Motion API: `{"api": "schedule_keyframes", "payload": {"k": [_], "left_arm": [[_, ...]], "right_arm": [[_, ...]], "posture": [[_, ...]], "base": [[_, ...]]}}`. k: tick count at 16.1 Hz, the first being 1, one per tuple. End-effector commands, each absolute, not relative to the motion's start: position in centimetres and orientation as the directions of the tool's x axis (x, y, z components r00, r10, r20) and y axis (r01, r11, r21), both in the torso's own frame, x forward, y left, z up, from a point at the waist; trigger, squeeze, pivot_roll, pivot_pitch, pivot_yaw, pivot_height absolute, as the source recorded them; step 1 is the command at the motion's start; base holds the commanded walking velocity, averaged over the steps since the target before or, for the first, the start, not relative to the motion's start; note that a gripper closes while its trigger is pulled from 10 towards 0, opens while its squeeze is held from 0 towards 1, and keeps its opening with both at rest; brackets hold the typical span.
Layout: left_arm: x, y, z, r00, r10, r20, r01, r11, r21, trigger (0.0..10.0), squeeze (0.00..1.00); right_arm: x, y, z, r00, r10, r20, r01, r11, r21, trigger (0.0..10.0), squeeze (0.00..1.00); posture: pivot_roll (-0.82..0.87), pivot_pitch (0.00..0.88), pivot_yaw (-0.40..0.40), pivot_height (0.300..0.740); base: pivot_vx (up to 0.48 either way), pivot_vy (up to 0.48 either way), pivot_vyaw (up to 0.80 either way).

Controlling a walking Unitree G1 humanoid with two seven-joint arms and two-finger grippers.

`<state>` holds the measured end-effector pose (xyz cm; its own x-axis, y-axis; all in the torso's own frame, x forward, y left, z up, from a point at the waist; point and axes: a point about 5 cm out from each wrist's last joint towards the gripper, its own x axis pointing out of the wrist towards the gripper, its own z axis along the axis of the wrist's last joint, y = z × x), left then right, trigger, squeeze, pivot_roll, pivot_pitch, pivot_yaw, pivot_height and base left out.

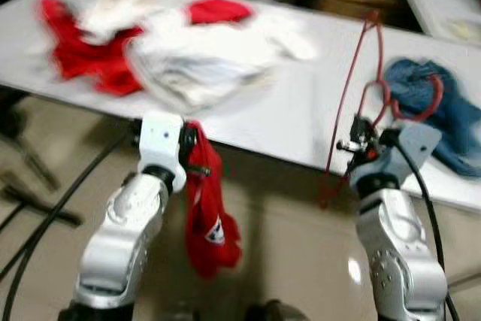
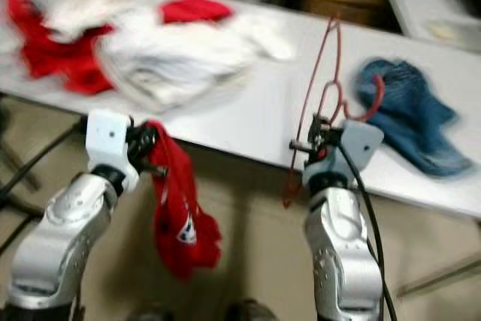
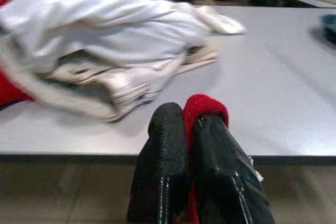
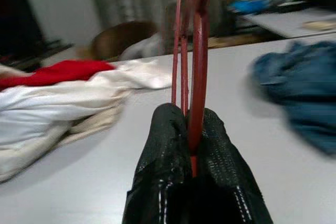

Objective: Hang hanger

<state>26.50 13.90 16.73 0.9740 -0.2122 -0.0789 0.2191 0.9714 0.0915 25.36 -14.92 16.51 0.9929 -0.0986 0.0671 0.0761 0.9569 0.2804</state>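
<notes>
A thin red wire hanger (image 1: pixel 353 88) stands upright over the front edge of the white table (image 1: pixel 293 110), held by my right gripper (image 4: pixel 190 121), which is shut on it near its hook. Its hook (image 1: pixel 425 107) curls near a blue denim garment (image 1: pixel 443 114). My left gripper (image 3: pixel 190 121) is shut on a red garment (image 1: pixel 209 212) that hangs down from it in front of the table edge, above the floor. In the left wrist view a bit of red cloth (image 3: pixel 205 107) pokes up between the black fingers (image 3: pixel 165 145).
A heap of white clothes (image 1: pixel 203 58) and red clothes (image 1: pixel 86 54) lies on the table's left half. A black cable hangs from my left arm. A second table (image 1: pixel 440 1) stands at the back right.
</notes>
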Motion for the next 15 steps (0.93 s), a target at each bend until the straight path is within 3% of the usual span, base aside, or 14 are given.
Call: {"api": "schedule_keyframes", "payload": {"k": [1,5,8,15], "left_arm": [[26.4,13.7,17.4,0.974,-0.224,-0.043,0.227,0.97,0.086,10.0,0.0],[26.3,13.3,18.0,0.966,-0.259,0.004,0.259,0.965,0.029,10.0,0.0],[26.8,13.9,17.6,0.972,-0.236,-0.013,0.236,0.97,0.054,10.0,0.0],[27.0,15.1,18.1,0.975,-0.223,0.004,0.221,0.969,0.111,10.0,0.0]], "right_arm": [[25.2,-14.7,16.7,0.993,-0.093,0.075,0.068,0.956,0.284,10.0,0.0],[25.2,-14.9,16.0,1.0,-0.023,-0.012,0.025,0.972,0.235,10.0,0.0],[24.9,-14.8,15.9,0.997,0.056,-0.044,-0.046,0.977,0.21,10.0,0.0],[24.0,-14.0,14.2,0.98,0.132,-0.149,-0.103,0.977,0.186,10.0,0.0]], "posture": [[0.04,0.086,-0.061,0.74],[0.04,0.068,-0.06,0.74],[0.03,0.053,-0.048,0.74],[0.04,0.036,-0.057,0.74]], "base": [[0.0,0.0,-0.8],[0.0,0.0,-0.78],[0.0,0.0,0.0],[0.0,0.358,0.0]]}}
